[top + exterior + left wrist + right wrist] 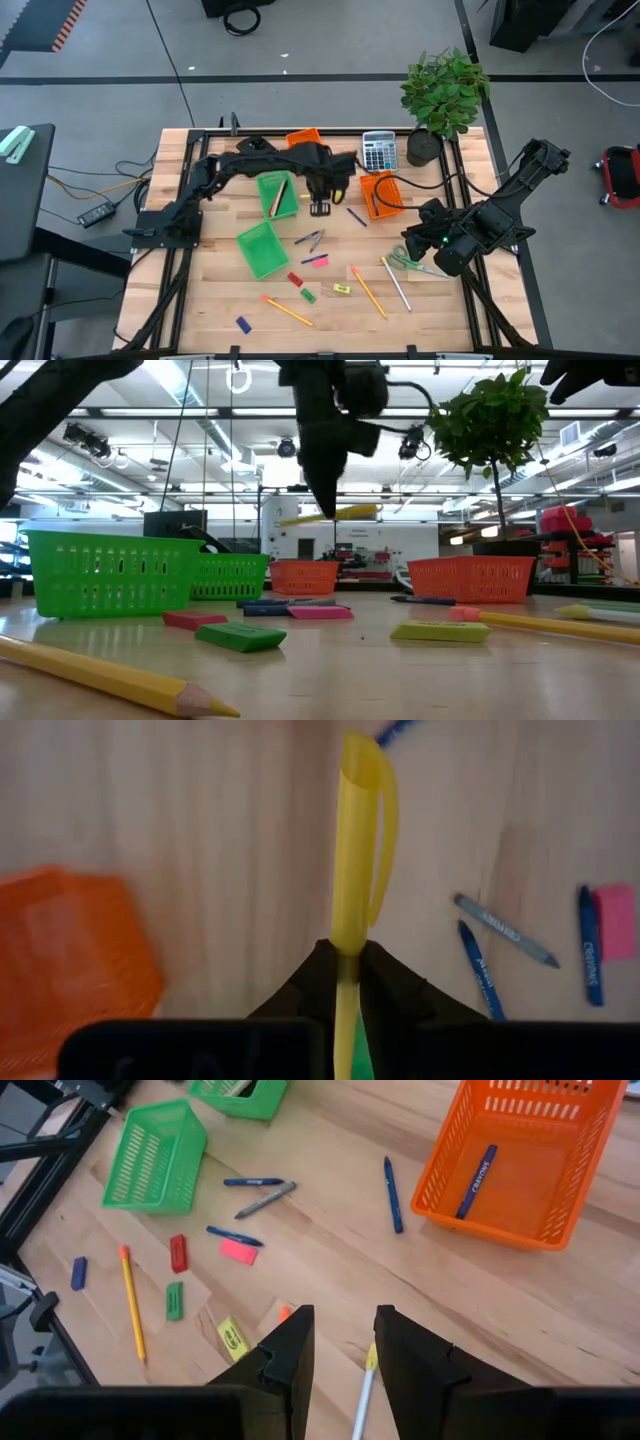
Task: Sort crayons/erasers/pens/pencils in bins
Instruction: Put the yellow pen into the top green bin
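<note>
The wooden surface (215,215) holds everything. The left arm reaches out near the calculator (378,151), and its gripper (320,206) hangs in the air between a green bin (276,194) and an orange bin (380,194). Its fingers (400,995) are pinched tight on a yellow pen (352,860). The right gripper (412,238) waits past the orange bin on the side away from the calculator, over a white pen (362,1395), with its fingers (287,1350) a little apart and holding nothing. Blue crayons (253,1181) and small erasers (238,1251) lie loose on the surface, farther from the calculator than the bins.
</note>
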You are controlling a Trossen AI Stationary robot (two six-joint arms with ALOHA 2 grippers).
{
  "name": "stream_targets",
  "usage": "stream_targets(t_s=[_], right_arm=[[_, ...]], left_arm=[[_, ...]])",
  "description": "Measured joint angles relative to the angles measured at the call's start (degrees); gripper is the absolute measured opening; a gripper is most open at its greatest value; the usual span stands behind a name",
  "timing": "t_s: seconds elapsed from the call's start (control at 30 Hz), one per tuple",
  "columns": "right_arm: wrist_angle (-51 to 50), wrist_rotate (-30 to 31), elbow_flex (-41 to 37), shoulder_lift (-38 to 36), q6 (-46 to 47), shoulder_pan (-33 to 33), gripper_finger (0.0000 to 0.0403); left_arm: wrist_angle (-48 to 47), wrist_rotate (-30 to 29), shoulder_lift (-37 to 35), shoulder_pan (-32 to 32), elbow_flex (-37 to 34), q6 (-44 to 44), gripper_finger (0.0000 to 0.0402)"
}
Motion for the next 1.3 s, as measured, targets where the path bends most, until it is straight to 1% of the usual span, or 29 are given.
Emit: stream_targets(t_s=[0.13, 0.23, 0.47, 0.53, 0.6, 0.67, 0.8, 0.83, 0.9, 1.0, 1.17, 1.3], right_arm=[[0.03, 1.54, 0.02, 0.02, 0.24, -0.04, 0.0115], [0.02, 2.19, 0.02, 0.02, 0.2, -0.47, 0.0115], [0.02, 2.23, 0.02, 0.02, -0.16, -3.52, 0.0115], [0.0, 2.23, 0.02, 0.02, -0.22, -4.55, 0.0115], [0.02, 2.25, 0.02, 0.02, -0.22, -5.23, 0.0115], [0.04, 2.25, 0.02, 0.02, -0.17, -5.73, 0.0115], [0.02, 2.26, 0.02, 0.02, -0.26, -6.31, 0.0115], [0.01, 2.24, 0.02, 0.02, -0.42, -6.43, 0.0115], [0.03, 2.25, 0.02, 0.02, -0.67, -6.88, 0.0115], [0.06, 2.26, 0.02, 0.02, -1.43, -7.76, 0.0115], [0.28, 2.26, 0.02, 0.02, -2.38, -9.49, 0.0115], [0.66, 2.24, 0.02, 0.04, -2.41, -10.43, 0.0115]], left_arm=[[-0.2, -0.14, -4.41, 1.26, 0.0, -3.27, 0.0035], [-0.52, -1.77, -7.5, 1.88, 0.07, -4.34, 0.0034], [-3.0, -4.85, -11.12, 3.19, 0.06, -7.29, 0.0034], [-4.3, -6.36, -12.27, 3.48, -1.25, -8.07, 0.0034], [-3.94, -7.93, -15.06, 3.68, -5.15, -9.07, 0.0034], [-1.05, -8.35, -19.76, 4.1, -12.46, -10.54, 0.0034], [9.12, -8.35, -31.65, 4.83, -30.39, -16.89, 0.0034], [12.08, -8.35, -34.24, 5.11, -34.1, -18.83, 0.0034], [16.25, -8.31, -38.38, 5.54, -39.32, -23.37, 0.0034], [17.41, -8.91, -41.17, 5.75, -43.65, -29.84, 0.0034], [18.95, -9.85, -40.18, 5.97, -46.51, -43.56, 0.004], [21.55, -9.86, -39.09, 5.99, -48.4, -50.62, 0.0042]])
